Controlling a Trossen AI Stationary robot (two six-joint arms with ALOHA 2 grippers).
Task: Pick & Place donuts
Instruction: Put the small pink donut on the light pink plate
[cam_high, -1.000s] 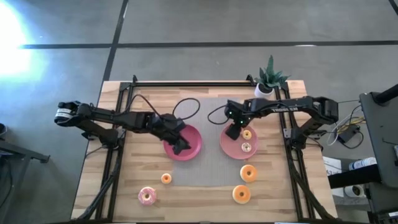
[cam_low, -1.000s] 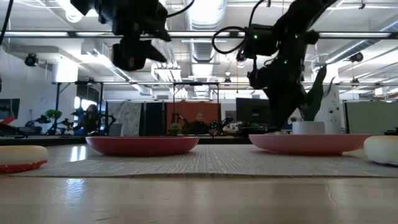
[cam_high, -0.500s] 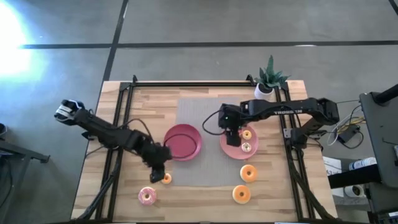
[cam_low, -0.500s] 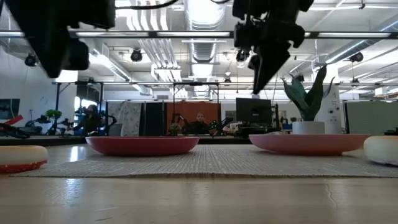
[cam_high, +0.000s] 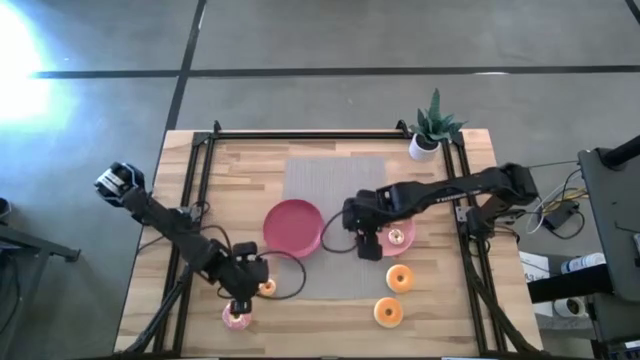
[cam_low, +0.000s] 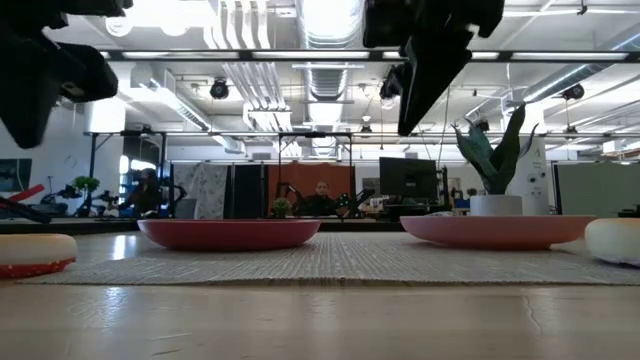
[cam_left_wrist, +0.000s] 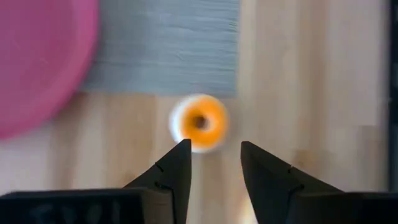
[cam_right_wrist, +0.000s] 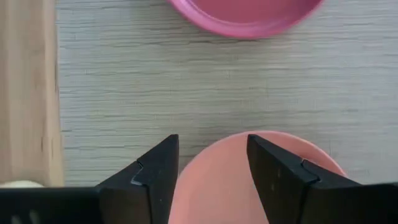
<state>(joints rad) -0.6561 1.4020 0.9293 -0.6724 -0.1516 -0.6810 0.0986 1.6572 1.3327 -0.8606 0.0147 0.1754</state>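
A small orange donut (cam_left_wrist: 199, 122) lies flat on the wood beside the grey mat's near-left corner (cam_high: 267, 288). My left gripper (cam_left_wrist: 214, 155) hovers part open well above and beside it (cam_high: 250, 290), touching nothing. A pink-iced donut (cam_high: 237, 317) lies nearer the front edge. My right gripper (cam_right_wrist: 211, 152) hangs open over the left rim of the right plate (cam_right_wrist: 249, 180), also seen from above (cam_high: 368, 248). That plate (cam_high: 392, 252) carries a donut (cam_high: 398, 236). Two larger orange donuts (cam_high: 400, 278) (cam_high: 389, 312) lie near the front right. The left plate (cam_high: 292, 227) shows no donut.
Both plates stand on a grey mat (cam_high: 335, 180) in the table's middle. A potted plant (cam_high: 432, 125) stands at the far right corner. Black frame rails (cam_high: 195, 190) run along the table's left, right and far sides. The left arm's cable (cam_high: 285, 275) loops across the mat's near-left part.
My left gripper has swung from over the left plate toward the near-left of the table and sunk, ending over the small orange donut. My right gripper has risen and moved from the right plate's far part toward the near edge. No donut has moved.
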